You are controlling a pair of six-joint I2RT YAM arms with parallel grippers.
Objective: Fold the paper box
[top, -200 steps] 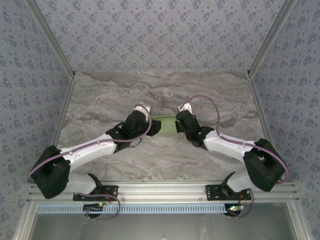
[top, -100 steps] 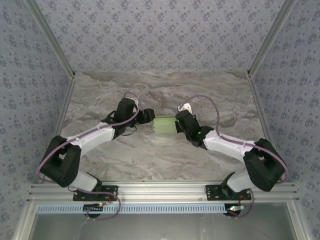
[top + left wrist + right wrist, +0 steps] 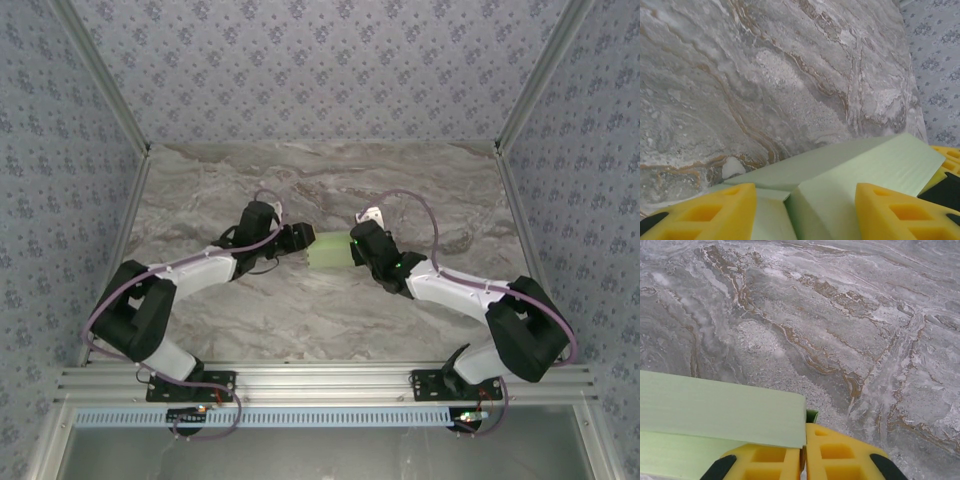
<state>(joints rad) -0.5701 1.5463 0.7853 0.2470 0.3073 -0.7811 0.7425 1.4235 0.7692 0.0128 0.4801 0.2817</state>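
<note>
The paper box [image 3: 328,249] is a pale green folded card in mid-table, between my two grippers. My right gripper [image 3: 353,247] is at its right end. In the right wrist view its yellow fingers [image 3: 840,452] sit almost together on a card edge, the right gripper [image 3: 804,440] shut, and the paper box [image 3: 715,410] stretches away to the left. My left gripper [image 3: 300,240] is at the box's left end. In the left wrist view the left gripper [image 3: 805,210] holds its fingers [image 3: 705,212] wide apart over the paper box [image 3: 840,175]; whether they touch it is unclear.
The grey marble tabletop [image 3: 420,190] stretches out around the box. Patterned walls [image 3: 320,60] close the back and both sides, with metal rails [image 3: 320,378] at the near edge. In the left wrist view the wall [image 3: 940,65] is just past the table's edge.
My left gripper shifted a little and came slightly lower at the box's left end, with jaws a little narrower. The right arm stayed put with the box.
</note>
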